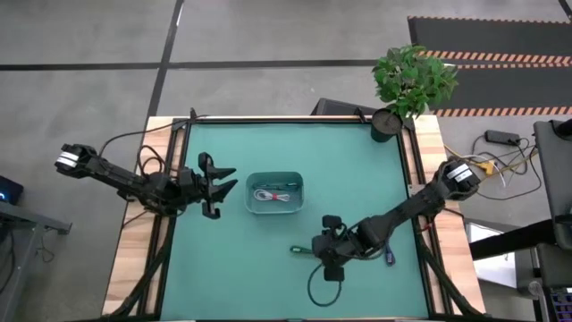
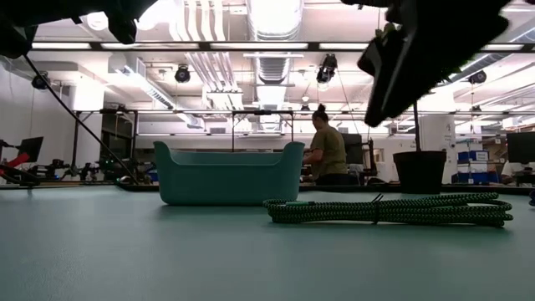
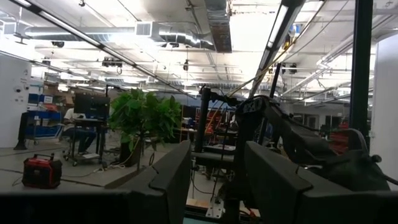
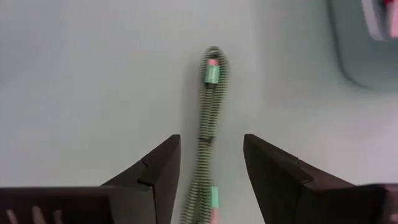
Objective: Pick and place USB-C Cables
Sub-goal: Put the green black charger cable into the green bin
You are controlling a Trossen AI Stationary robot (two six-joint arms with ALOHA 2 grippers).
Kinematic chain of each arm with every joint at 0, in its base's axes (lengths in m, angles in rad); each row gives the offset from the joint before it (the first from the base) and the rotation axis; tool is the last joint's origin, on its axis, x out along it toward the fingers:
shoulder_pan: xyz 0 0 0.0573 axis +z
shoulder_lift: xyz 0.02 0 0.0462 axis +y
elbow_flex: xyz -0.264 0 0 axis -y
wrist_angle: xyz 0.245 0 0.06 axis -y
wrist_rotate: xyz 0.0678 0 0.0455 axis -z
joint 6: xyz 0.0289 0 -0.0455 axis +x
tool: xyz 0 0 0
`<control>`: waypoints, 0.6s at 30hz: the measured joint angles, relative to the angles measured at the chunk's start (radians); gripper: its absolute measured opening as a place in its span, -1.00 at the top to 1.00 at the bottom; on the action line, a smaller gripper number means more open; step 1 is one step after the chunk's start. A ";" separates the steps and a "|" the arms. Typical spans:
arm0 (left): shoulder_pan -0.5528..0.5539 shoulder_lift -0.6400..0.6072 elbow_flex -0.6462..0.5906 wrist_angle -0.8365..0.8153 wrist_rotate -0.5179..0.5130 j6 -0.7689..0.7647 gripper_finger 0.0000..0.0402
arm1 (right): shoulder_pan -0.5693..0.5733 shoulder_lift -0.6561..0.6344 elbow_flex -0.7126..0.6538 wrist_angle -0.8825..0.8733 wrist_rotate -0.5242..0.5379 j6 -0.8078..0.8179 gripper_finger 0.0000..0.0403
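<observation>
Two arms reach over the green table [image 1: 268, 268]. The teal bin [image 1: 275, 193] at its middle holds the white cable [image 1: 273, 195]. The right gripper [image 4: 210, 165] hovers spread, holding nothing, its fingers straddling the green cable [image 4: 209, 134], which lies flat in front of the bin, its long axis running left to right, bare mat around it. The left gripper [image 1: 220, 185] waits spread beside the bin's left wall.

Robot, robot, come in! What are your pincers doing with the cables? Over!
Right pincer open, straddling green cable on the mat. Left pincer open, waiting beside teal bin. White cable already in bin. Nothing blocking.
</observation>
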 joint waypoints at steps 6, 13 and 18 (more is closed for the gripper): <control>0.000 0.014 0.000 0.000 0.000 0.000 0.32 | 0.014 0.000 -0.137 0.244 0.016 0.003 0.20; 0.000 0.012 -0.001 0.000 0.000 0.000 0.32 | 0.014 0.000 -0.267 0.431 0.085 0.003 0.24; 0.000 0.013 -0.001 0.001 0.000 0.000 0.32 | 0.014 0.000 -0.318 0.521 0.093 0.003 0.24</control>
